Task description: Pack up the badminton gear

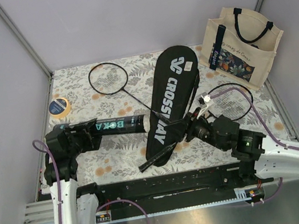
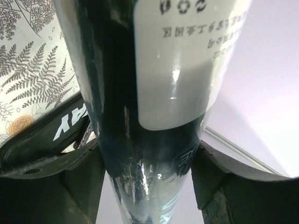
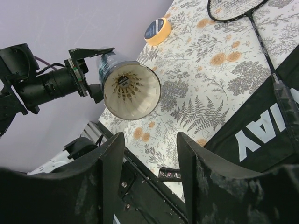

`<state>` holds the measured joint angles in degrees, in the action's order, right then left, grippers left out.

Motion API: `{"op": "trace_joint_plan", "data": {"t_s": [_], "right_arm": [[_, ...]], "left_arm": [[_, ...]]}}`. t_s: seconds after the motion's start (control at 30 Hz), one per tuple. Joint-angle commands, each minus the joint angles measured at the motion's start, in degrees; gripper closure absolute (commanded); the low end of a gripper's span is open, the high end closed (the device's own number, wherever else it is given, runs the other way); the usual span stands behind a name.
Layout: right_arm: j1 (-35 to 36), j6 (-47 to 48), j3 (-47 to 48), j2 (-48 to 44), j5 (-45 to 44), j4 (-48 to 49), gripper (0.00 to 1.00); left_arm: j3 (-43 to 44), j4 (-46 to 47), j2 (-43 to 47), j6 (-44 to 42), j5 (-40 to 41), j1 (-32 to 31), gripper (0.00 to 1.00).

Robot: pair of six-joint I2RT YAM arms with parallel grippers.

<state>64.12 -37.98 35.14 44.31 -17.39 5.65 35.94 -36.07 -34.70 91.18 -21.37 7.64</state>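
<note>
CROSSWAY bag (image 1: 171, 88), left end effector (image 2: 147, 177) clamped on teal-lettered tube (image 1: 118, 125), right end effector (image 3: 147, 142) apart

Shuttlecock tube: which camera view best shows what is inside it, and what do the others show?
Right wrist view: it looks straight into the open tube, where a shuttlecock sits. Top external shows the tube side-on, lettering visible; left wrist shows only its glossy wall and white label.

Glossy smooth tube (image 2: 117, 93), matt cloth racket bag (image 1: 172, 93), canvas tote (image 1: 242, 43)
</note>
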Motion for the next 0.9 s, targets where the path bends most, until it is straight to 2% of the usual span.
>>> {"op": "trace_joint_plan", "data": {"t_s": [0.0, 0.33, 0.43, 0.5, 0.67, 0.87], "right_arm": [[0.31, -1.83, -1.73, -3.71, -4.14, -4.94, 0.43], [0.31, -7.64, -7.19, 3.14, -10.47, -12.76, 0.46], [0.04, -11.4, -4.3, 6.39, -19.59, -23.88, 0.45], [-0.66, -15.18, -3.32, 7.45, -22.68, -30.06, 0.48], [-4.69, -19.85, -5.33, 8.51, -20.59, -35.35, 0.56], [-9.0, -20.3, -8.41, 7.9, -19.79, -37.38, 0.57]], "left_arm": [[2.38, 1.63, 2.26, 1.99, 4.66, -0.08, 0.76], [5.89, -4.96, 5.43, -2.84, 13.01, -0.08, 0.76], [6.24, -6.99, 6.31, -3.81, 14.6, -0.08, 0.76], [5.98, -7.34, 6.83, -4.51, 14.6, -0.08, 0.76], [4.31, -7.78, 7.89, -4.78, 14.25, -0.08, 0.76], [2.38, -7.26, 7.54, -4.25, 11.79, -0.08, 0.76]]}}
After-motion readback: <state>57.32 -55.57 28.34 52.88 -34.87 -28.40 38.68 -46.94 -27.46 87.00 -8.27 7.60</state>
